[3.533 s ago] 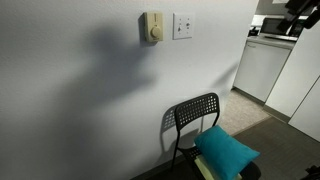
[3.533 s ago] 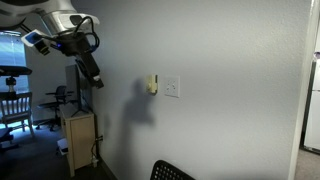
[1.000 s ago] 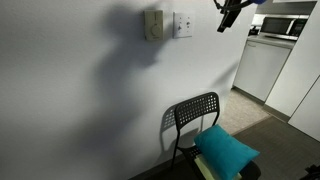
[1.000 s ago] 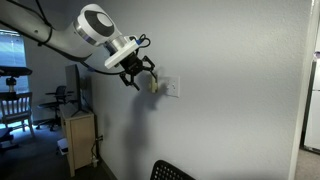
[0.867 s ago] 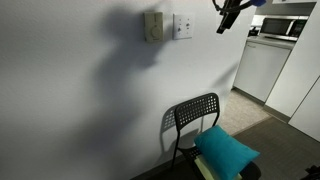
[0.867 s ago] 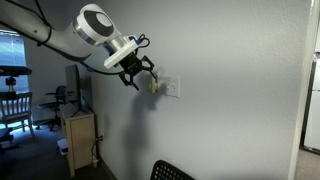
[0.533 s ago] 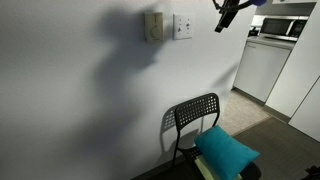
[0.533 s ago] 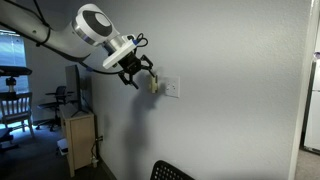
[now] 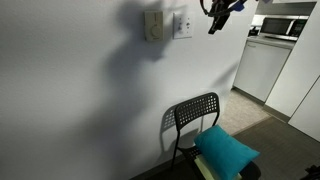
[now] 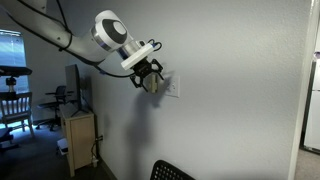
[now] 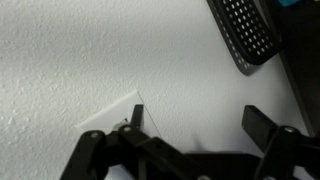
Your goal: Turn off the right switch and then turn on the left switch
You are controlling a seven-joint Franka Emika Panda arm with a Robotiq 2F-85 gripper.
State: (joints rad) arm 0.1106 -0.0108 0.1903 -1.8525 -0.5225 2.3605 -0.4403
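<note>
The small square white wall plate (image 9: pixel 182 23) holding the switches hangs high on the wall, right of a beige box with a round dial (image 9: pixel 153 25). Its separate switches are too small to tell apart. My gripper (image 9: pixel 213 20) hovers just right of the plate, open and empty. In an exterior view the gripper (image 10: pixel 152 81) overlaps the beige box and sits against the plate's (image 10: pixel 173 88) left edge. In the wrist view only a corner of the plate (image 11: pixel 112 119) shows at lower left, with the open fingers (image 11: pixel 200 125) against bare wall beside it.
A black perforated chair (image 9: pixel 194 114) with a teal cushion (image 9: pixel 226 150) stands below the plate; its back shows in the wrist view (image 11: pixel 245 35). White kitchen units (image 9: pixel 262 65) stand to one side. A small wooden cabinet (image 10: pixel 79 140) stands by the wall.
My gripper has moved closer to the wall plate, now covering the beige box in one exterior view. It stays open.
</note>
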